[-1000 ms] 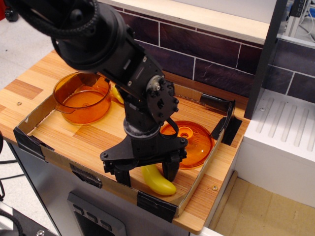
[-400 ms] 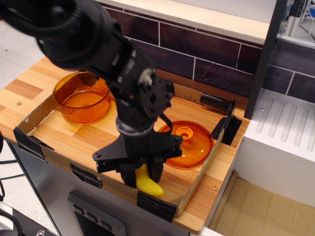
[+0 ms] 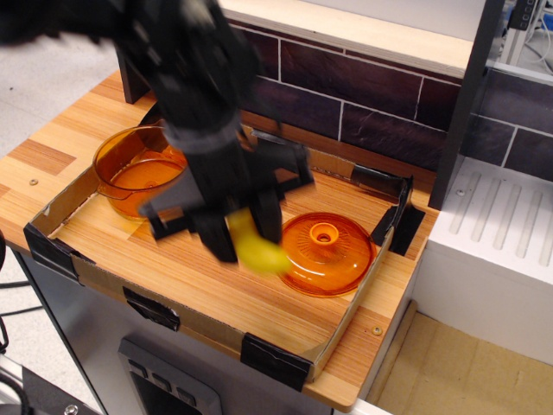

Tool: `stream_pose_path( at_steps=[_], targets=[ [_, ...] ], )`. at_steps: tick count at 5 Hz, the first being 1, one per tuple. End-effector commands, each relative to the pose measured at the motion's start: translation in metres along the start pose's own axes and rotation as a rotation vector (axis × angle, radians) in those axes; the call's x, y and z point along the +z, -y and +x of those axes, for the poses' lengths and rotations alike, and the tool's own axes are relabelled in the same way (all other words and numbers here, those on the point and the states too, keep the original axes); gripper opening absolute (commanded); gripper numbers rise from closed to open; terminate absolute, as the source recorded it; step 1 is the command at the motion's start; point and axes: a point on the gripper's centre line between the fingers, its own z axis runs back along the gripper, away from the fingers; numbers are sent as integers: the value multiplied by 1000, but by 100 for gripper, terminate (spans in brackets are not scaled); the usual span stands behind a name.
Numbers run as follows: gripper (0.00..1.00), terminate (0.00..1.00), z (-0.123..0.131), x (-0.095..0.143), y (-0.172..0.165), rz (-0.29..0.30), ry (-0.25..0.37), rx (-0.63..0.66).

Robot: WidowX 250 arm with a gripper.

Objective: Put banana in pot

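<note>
My gripper (image 3: pixel 244 232) is shut on the yellow banana (image 3: pixel 253 248) and holds it lifted above the tray floor, blurred by motion. The banana's lower end sticks out below the fingers, just left of the orange lid. The translucent orange pot (image 3: pixel 138 173) stands at the tray's back left, to the left of the gripper and partly hidden by the arm.
A flat domed orange lid (image 3: pixel 327 252) with a knob lies at the tray's right. The cardboard tray (image 3: pixel 104 278) has low walls with black tape at the corners. A tiled wall runs behind, and a white appliance (image 3: pixel 501 251) stands to the right.
The gripper closed on the banana at the tray's front edge, then lifted it up and back toward the left, nearer the pot.
</note>
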Motion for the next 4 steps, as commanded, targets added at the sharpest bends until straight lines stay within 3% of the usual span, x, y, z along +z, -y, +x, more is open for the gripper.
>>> stream_pose_path(
  at_steps=[1, 4],
  targets=[
    [0, 0, 57, 32, -5, -36, 80, 121],
    [0, 0, 122, 29, -31, 47, 184, 273]
  ],
)
